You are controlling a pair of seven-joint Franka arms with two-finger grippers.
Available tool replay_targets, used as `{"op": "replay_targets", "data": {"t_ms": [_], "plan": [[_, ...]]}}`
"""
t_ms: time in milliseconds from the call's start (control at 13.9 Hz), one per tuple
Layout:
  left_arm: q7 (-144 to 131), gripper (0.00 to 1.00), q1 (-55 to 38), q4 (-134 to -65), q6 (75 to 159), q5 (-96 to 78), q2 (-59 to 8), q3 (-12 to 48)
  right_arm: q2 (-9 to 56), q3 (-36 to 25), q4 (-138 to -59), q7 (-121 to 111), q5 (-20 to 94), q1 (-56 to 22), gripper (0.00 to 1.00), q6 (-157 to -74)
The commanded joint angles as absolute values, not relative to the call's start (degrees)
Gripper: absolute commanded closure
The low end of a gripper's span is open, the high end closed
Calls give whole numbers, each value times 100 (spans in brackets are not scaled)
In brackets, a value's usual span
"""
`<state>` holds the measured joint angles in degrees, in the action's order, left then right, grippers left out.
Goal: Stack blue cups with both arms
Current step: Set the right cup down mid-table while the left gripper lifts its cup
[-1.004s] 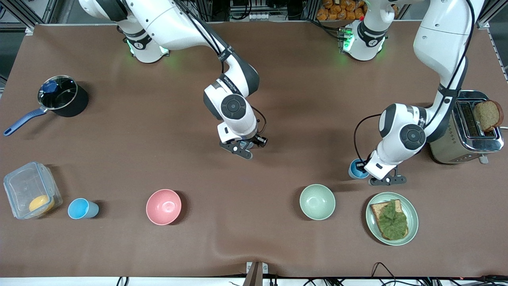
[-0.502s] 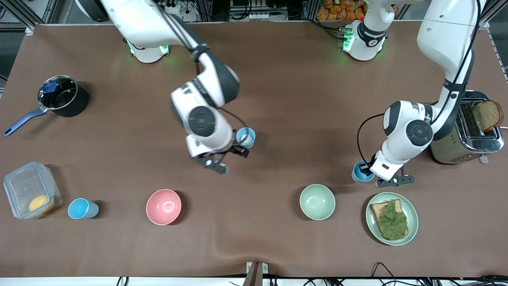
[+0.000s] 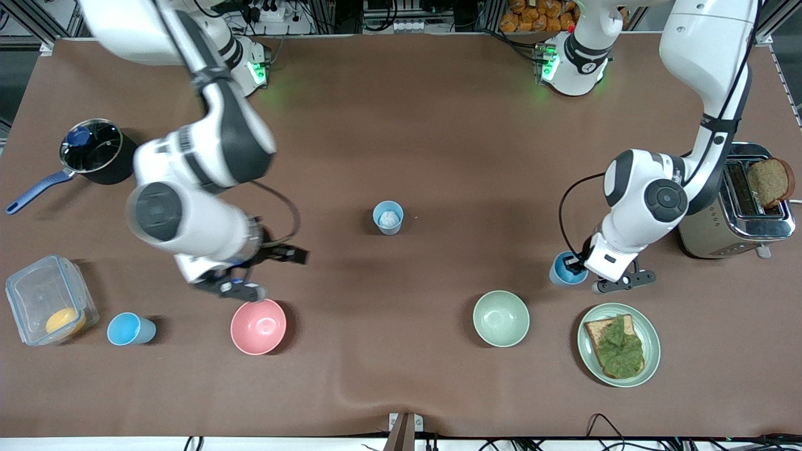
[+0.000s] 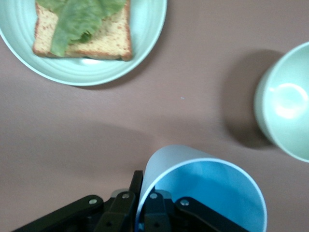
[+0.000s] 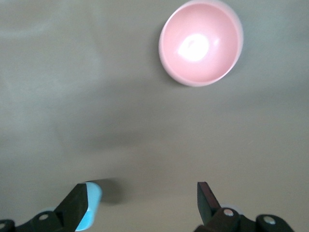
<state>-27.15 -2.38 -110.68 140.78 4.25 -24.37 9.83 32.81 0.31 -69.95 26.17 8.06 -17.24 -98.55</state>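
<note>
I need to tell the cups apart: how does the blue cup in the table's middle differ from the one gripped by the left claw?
The pale blue plastic cup at mid-table stands free, with a whitish inside; the deeper blue plastic cup is pinched at its rim by the left claw, blue inside. The second lies nearer the front camera. Both are small handleless tumblers.

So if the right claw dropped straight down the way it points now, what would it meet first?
Probably bare table. The open right claw points down at cloth between the pink bowl and a blue cup at the view's edge, though depth is unclear.
</note>
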Motion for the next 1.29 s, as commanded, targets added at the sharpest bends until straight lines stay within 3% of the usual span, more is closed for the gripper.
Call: {"op": "replay_targets", "data": {"t_ms": [0,502,717,1004,1219], "plan": [[-3451,100,-246,-11074,13721,325,-2198,1361,3068,149,-7119,1480,826,-1118,0,-9660],[-5166,100,-272,-10890,13219,343,-2171,2144,2374,141,-7137,-359,406,-159,0,-8712],[-5869,100,-325,-10793,13210,395,-2180,2478,1936,141,-7608,-378,36,-105,0,-8499],[-6581,100,-799,-10670,13210,413,-2206,2549,627,149,-9953,-378,-53,-132,0,-10182],[-6977,100,-1028,-10652,13210,422,-2206,2549,352,149,-10441,-378,-70,-132,0,-10766]]}}
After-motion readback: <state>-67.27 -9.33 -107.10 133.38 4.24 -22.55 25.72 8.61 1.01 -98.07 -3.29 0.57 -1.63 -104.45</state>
